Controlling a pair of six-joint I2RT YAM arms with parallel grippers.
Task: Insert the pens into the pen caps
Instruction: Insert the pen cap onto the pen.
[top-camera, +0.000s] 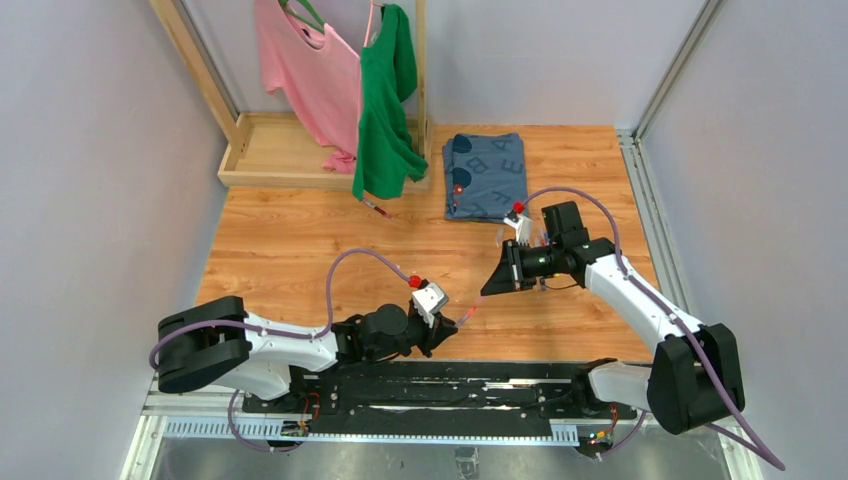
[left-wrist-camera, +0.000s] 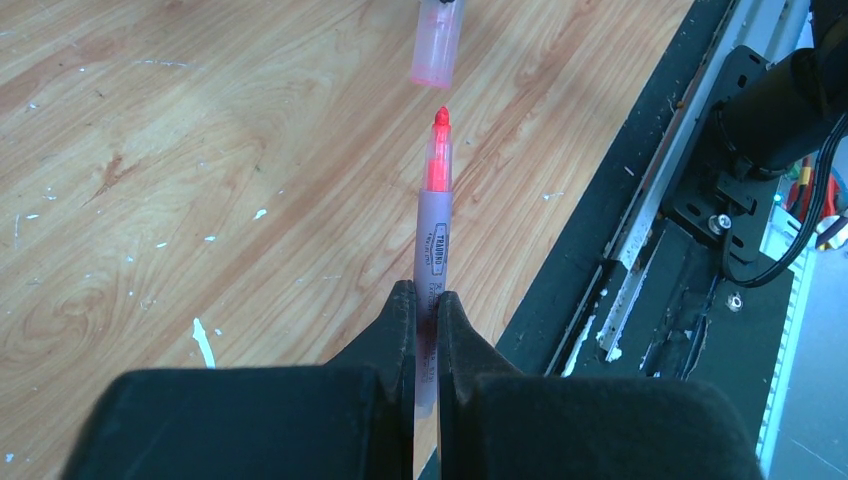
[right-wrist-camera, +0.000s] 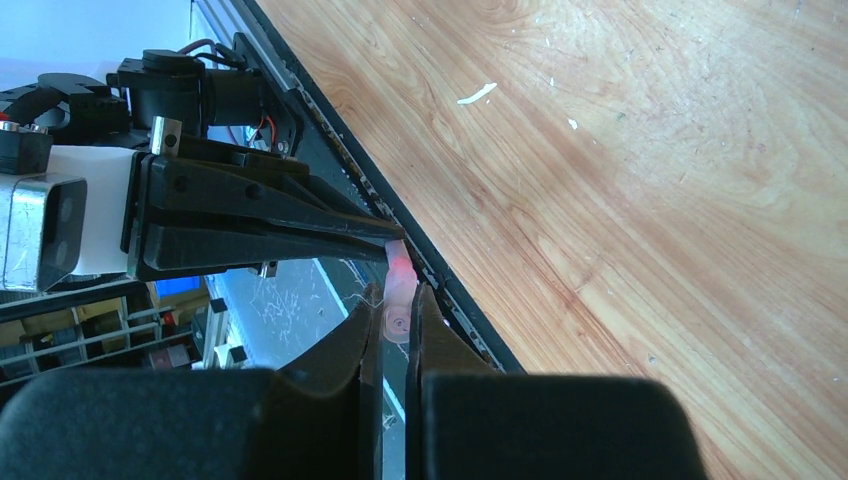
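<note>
**Item 1.** Left gripper (left-wrist-camera: 422, 296): jaws clamped on the lower barrel of a grey-purple pen (left-wrist-camera: 432, 235), held above the desk's near edge, about midway along it. The pink nib is bare and points away.

**Item 2.** Translucent pink cap (left-wrist-camera: 437, 45): just beyond the nib, roughly in line, not touching. It is pinched at its far end by the right gripper (right-wrist-camera: 400, 305).

**Handling (judged).** Both are light, rigid, smooth plastic, likely to swivel in a grip. Hold the barrel mid-length and keep the cap's mouth free.

**Item 3.** Dark red pen (top-camera: 376, 207): lies toward the far edge, near the wooden rack base (top-camera: 280, 150).
</note>
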